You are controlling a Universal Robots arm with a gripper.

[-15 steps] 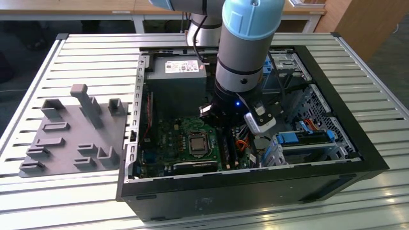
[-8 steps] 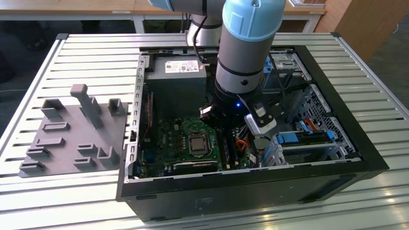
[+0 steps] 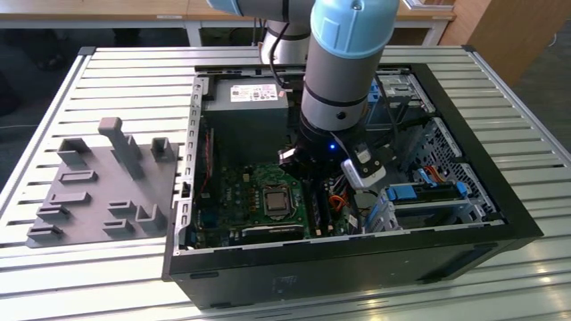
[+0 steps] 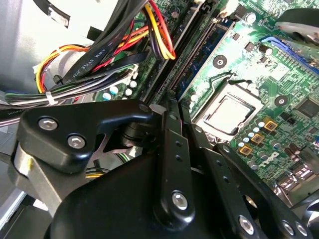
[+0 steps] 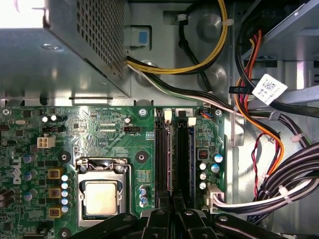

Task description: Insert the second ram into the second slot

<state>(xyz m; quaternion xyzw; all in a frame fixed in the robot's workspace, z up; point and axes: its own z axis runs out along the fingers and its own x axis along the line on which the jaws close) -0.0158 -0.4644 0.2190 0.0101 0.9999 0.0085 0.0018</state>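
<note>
A blue ram stick [image 5: 190, 159] stands on edge in the outer of the black memory slots [image 5: 162, 159] beside the processor socket. It also shows as a blue strip [image 4: 199, 59] running away from the fingertips in the second wrist view. My gripper [image 5: 172, 206] hangs low inside the open computer case [image 3: 499, 221], over the middle of these slots. Its two black fingers meet at their tips [image 4: 172, 102], right at the middle of the blue ram, with no gap between them. I cannot tell whether the tips touch the stick. In the exterior view the gripper's fingertips are hidden.
The processor socket [image 5: 102, 196] lies beside the slots. The grey power supply [image 3: 245, 107] sits at the case's far end, with cable bundles [image 5: 269, 149] along the other side of the slots. Light-blue drive clips [image 3: 424, 194] sit at the exterior view's right. A grey fixture plate [image 3: 103, 187] rests outside the case.
</note>
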